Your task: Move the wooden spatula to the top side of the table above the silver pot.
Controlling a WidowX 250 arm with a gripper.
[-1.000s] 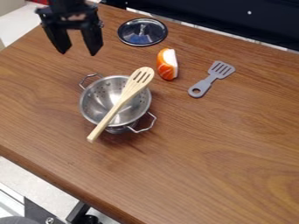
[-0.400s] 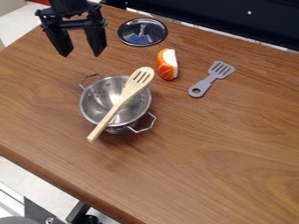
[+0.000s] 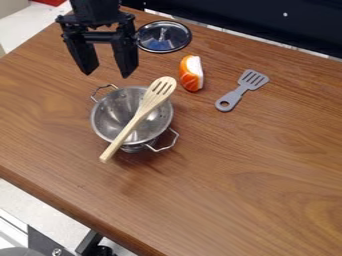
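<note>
**Camera view: wooden spatula (image 3: 137, 119) across silver pot (image 3: 101, 119), below and to the right of open gripper (image 3: 106, 75)**

Location of gripper: upper left of the frame, suspended over table (image 3: 254, 165), at the end of black arm (image 3: 95, 10). State of gripper: open, with fingers (image 3: 125, 54) spread wide and pointing downward. Content of grip: only air between the two fingers.

Position of wooden spatula relative to gripper: apart from both fingertips, lower in the frame and farther right. Orientation: diagonal, with slotted blade toward the upper right and handle end toward the lower left. Support: rim of silver pot, left of centre in the frame. Overhang: blade past the upper right part of the rim, handle end past the lower left part.

Construction of silver pot: upright, opening upward, with small holes through the wall. Wire handles (image 3: 175, 141) at upper left and lower right of the rim. Across the opening: wooden spatula, resting over the bowl.

Near the top of the frame, right of gripper: round lid (image 3: 163, 36), flat on table, knob upward. Below and to the right of lid: orange-and-white toy food piece (image 3: 192, 73). Farther right: gray slotted turner (image 3: 242, 90), with blade toward the upper right.
</note>
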